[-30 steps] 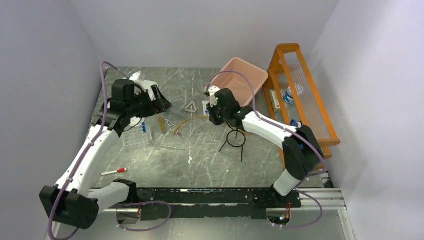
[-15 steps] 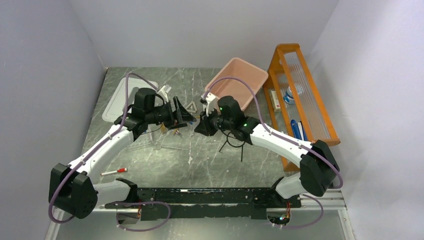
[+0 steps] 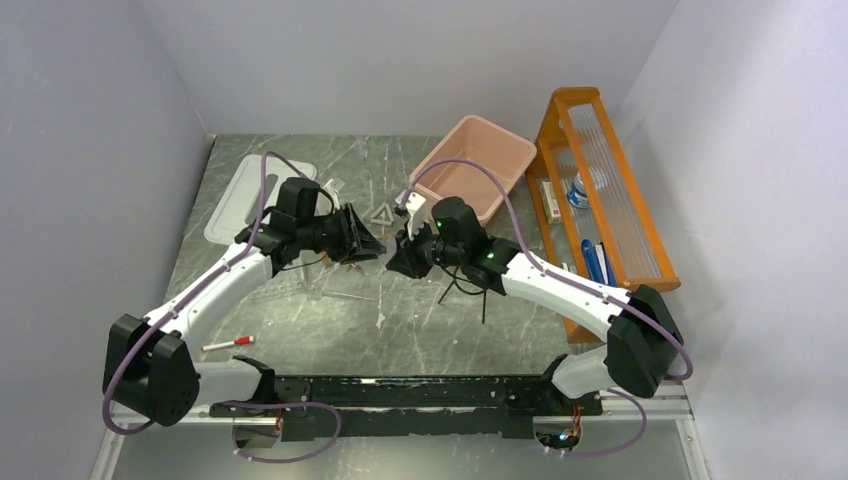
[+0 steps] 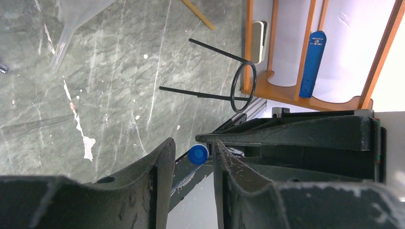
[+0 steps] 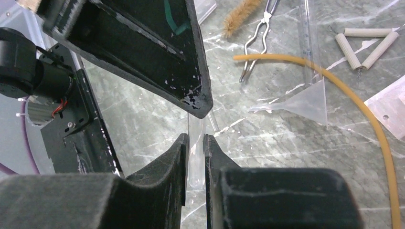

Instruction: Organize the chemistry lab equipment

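My right gripper is shut on a clear tube held above the table's middle. The tube's blue cap sits between the fingers of my left gripper, which stand narrowly open around it with slim gaps on both sides. In the top view the left gripper and right gripper meet tip to tip. On the table lie a brown brush, metal tongs, amber tubing, a white triangle and a black wire ring on legs.
A pink basin stands at the back right beside the orange wooden shelf. A white tray lies at the back left. A clear funnel lies by the tubing. A red-capped marker lies near the front left.
My left arm swung right to meet the right gripper, and its jaws narrowed around the blue cap. The right gripper shifted left with the tube.
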`<state>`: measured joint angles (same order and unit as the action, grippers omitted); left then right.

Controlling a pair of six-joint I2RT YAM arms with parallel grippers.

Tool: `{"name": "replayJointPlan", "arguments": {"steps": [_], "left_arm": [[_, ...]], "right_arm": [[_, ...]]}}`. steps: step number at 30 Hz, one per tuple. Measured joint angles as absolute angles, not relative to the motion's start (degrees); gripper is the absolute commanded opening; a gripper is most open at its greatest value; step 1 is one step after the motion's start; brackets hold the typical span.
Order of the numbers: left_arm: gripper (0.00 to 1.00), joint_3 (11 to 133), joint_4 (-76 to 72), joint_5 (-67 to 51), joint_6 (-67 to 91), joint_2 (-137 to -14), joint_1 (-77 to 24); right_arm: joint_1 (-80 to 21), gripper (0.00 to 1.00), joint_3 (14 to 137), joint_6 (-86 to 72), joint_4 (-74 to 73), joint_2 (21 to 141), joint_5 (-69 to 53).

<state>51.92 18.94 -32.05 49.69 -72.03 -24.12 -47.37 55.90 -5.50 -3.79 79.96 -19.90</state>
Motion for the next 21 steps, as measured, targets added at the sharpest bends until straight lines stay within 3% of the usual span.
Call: {"name": "replayJointPlan", "arguments": {"steps": [5,12,18,21], "left_arm": [[0.28,53.8,21.1,-32.1,48.8,-72.0,-24.1],[0.38,53.9,22.2,-33.1,47.9,-72.9,-24.2],[0.14,54.0,23.1,-34.5,46.6,-73.7,-24.2],[0.05,54.9,23.8,-34.9,45.8,-73.7,-24.2]], "right_arm": [[-47.4,0.14,55.9,-3.8,-4.5,80.0,-20.0],[-47.4,0.15,55.9,-2.2,-4.6,80.0,-20.3],[-47.4,0.18,55.9,-2.1,-4.7,80.0,-20.8],[-47.4,0.35,55.9,-2.1,-4.6,80.0,-21.1]]}}
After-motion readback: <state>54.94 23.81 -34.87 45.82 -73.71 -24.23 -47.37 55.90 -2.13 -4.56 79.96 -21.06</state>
